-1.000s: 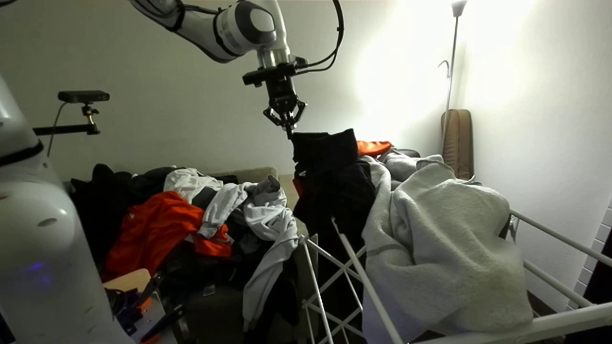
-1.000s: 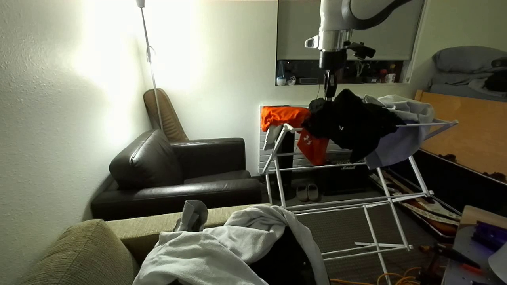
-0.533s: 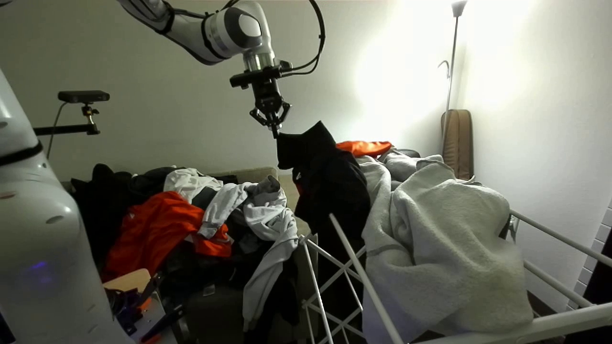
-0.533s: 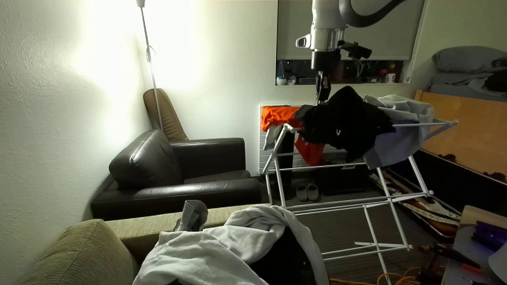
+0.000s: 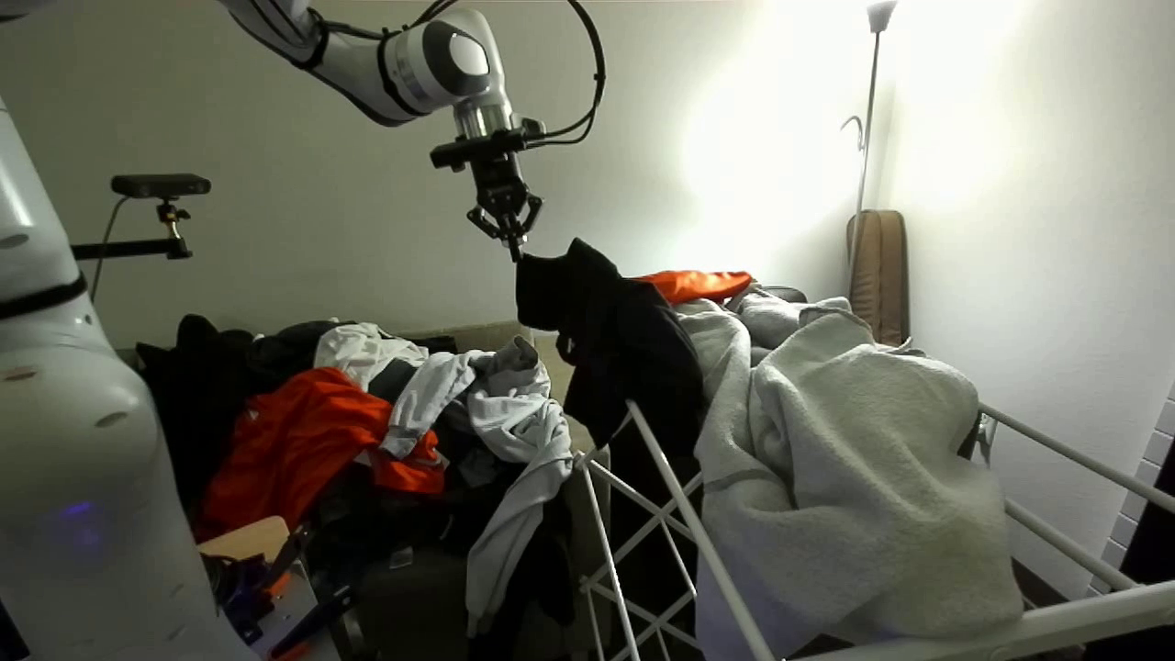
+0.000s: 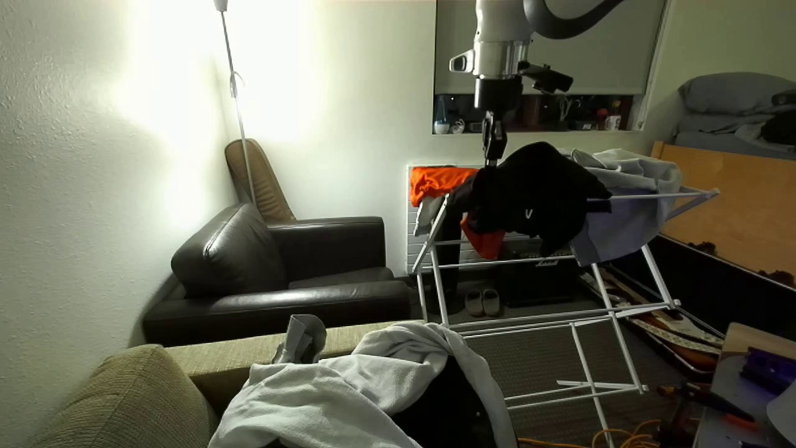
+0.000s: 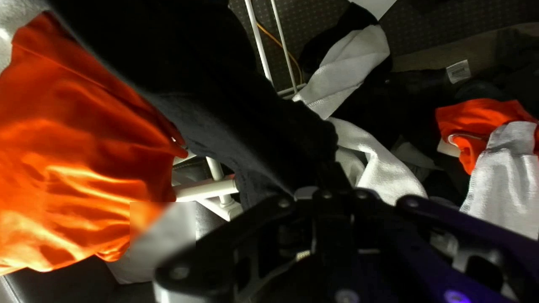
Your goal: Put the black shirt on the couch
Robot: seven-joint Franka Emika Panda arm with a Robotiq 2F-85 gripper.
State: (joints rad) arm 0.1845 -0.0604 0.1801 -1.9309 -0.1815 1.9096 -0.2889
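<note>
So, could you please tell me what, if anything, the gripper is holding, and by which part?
The gripper holds the black shirt by an upper corner; whether that is collar, hem or sleeve, I cannot tell.

1 arm (image 5: 353,66): white | cable (image 5: 599,78): black | jaws: black, apparently screw-studded

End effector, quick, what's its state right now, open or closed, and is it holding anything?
End effector: closed, holding the black shirt.
</note>
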